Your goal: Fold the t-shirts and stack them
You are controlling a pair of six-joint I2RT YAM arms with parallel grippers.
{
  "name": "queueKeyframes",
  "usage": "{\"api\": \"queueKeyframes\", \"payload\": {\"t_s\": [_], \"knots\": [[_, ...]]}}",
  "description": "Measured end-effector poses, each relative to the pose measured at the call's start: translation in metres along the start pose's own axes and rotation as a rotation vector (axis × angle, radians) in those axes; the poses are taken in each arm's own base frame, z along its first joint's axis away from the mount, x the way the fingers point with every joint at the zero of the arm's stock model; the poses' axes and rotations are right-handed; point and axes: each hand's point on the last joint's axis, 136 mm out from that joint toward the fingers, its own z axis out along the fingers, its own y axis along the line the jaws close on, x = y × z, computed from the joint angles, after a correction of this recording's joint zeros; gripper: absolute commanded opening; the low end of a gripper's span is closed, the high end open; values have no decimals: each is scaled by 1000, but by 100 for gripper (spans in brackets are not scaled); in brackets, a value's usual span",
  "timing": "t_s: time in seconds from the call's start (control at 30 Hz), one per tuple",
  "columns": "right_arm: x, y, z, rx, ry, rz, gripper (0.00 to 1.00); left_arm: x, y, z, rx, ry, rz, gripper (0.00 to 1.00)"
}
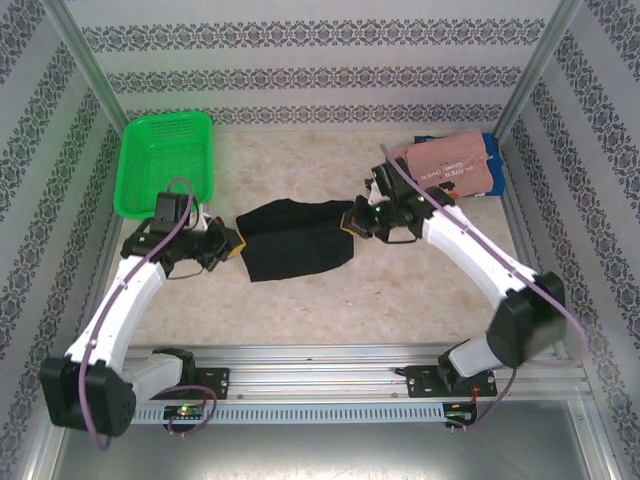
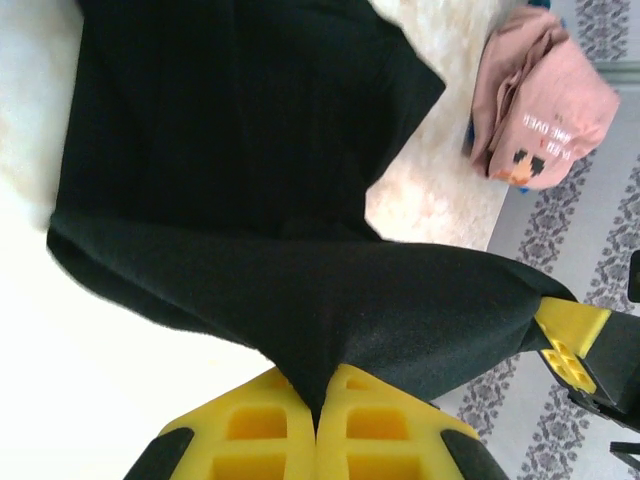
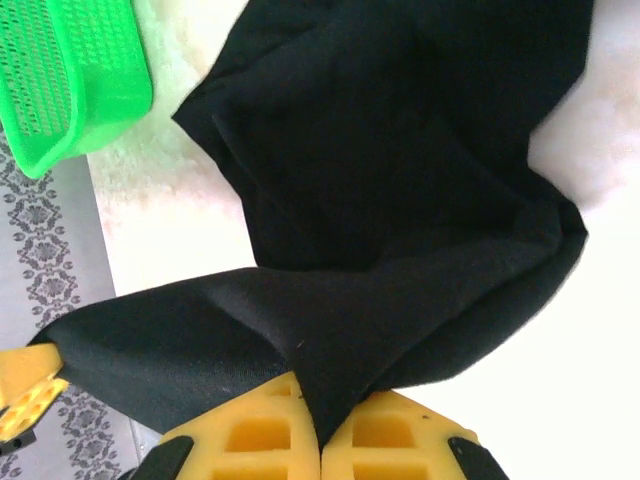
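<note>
Left end effector [image 2: 318, 405] and right end effector [image 3: 318, 425] each pinched opposite edges of the limp, light black t-shirt [image 1: 295, 240]; its corners seemed the best hold.

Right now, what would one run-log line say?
left end effector: shut on black shirt; right end effector: shut on black shirt; pink shirt: far right; basket: far left

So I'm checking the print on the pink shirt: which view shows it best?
The left wrist view: the pink shirt lies crumpled at upper right, white lettering facing the camera. The top external view shows it much smaller, at the far right.
</note>
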Motion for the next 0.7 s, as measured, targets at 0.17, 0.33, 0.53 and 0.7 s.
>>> {"api": "queueKeyframes", "payload": {"t_s": [0.17,0.33,0.53,0.7], "knots": [[-39,3,29,14,46,-4,0,-37,4,18,-1,-2,-27,2],[-73,6,58,20,80,-11,0,-68,9,32,1,-5,-49,2],[-108,2,81,28,93,-2,0,-107,0,52,27,-12,-38,2],[-130,-7,98,32,100,24,0,-131,2,75,34,-2,-36,3]]}}
